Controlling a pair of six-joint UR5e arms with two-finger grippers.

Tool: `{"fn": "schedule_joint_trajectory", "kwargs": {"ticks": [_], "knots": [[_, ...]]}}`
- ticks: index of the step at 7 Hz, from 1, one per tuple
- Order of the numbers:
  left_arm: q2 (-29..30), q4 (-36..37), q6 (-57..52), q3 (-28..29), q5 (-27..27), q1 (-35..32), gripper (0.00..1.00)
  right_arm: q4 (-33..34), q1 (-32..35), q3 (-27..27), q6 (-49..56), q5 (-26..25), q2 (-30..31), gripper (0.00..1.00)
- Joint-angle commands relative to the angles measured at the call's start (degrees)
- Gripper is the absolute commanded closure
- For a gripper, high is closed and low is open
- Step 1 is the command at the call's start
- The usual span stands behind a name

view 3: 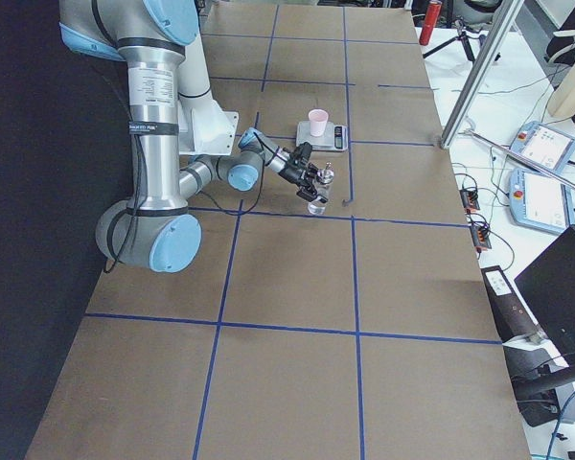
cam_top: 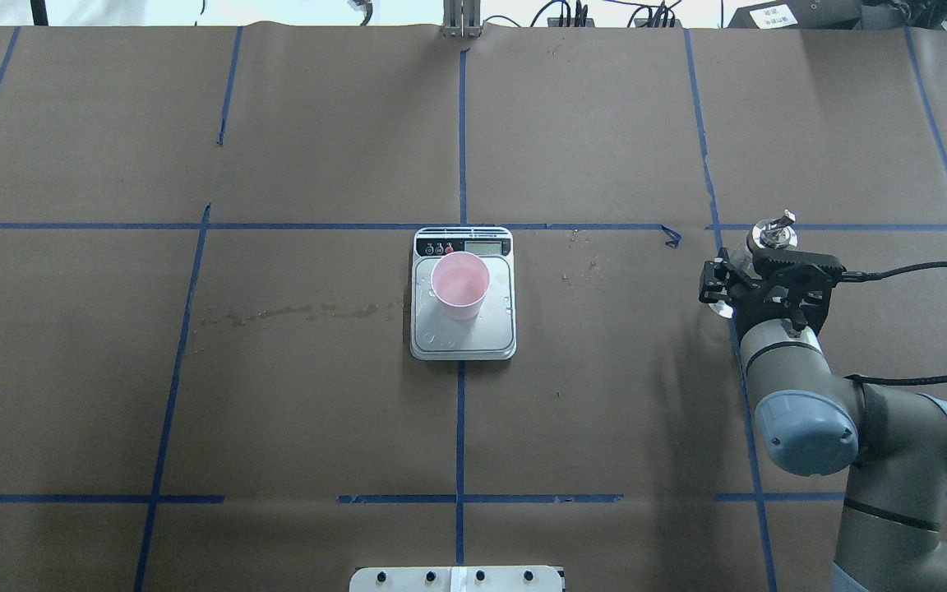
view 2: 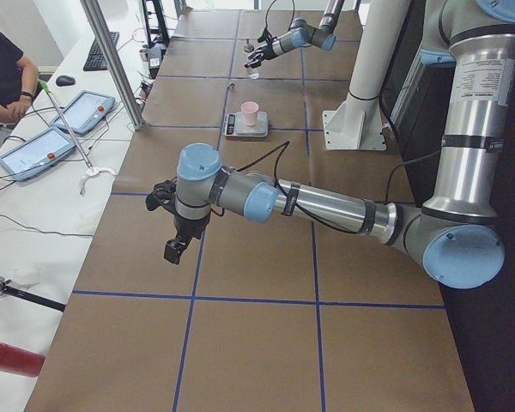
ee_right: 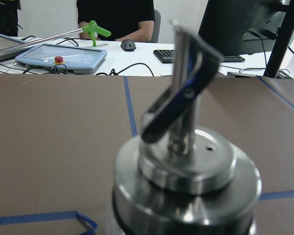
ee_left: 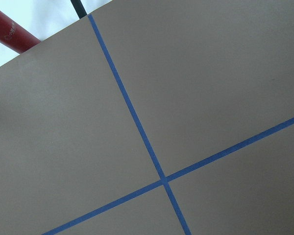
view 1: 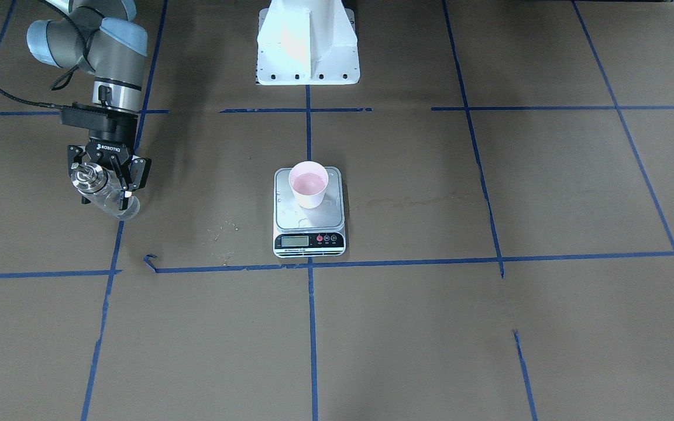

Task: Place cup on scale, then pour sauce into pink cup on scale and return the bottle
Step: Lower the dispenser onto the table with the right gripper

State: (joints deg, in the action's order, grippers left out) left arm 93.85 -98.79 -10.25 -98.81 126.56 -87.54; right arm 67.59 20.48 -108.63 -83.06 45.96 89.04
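The right end effector (view 1: 107, 182) is closed on the bottle (view 1: 113, 200) off to the side of the scale. Release before its base seats flat may topple it.

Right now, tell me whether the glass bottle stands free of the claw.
No, the right claw is closed around the glass bottle, off to the side of the scale.

Pink cup (view 1: 308, 186) upright on scale (view 1: 309, 225); bottle (view 1: 116, 204) in right claw (view 1: 106, 188)
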Motion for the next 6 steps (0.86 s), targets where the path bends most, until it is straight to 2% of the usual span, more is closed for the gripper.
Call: {"fn": "schedule_joint_trajectory", "kwargs": {"ticks": [1,6], "knots": [[0.0,0.0,0.0,0.0,0.0,0.0,0.00,0.0,0.0,0.3,-3.0,0.1,0.0,1.00],[0.3,0.0,0.0,-0.1,0.0,0.0,0.00,0.2,0.0,3.2,-4.4,-0.3,0.0,1.00]]}}
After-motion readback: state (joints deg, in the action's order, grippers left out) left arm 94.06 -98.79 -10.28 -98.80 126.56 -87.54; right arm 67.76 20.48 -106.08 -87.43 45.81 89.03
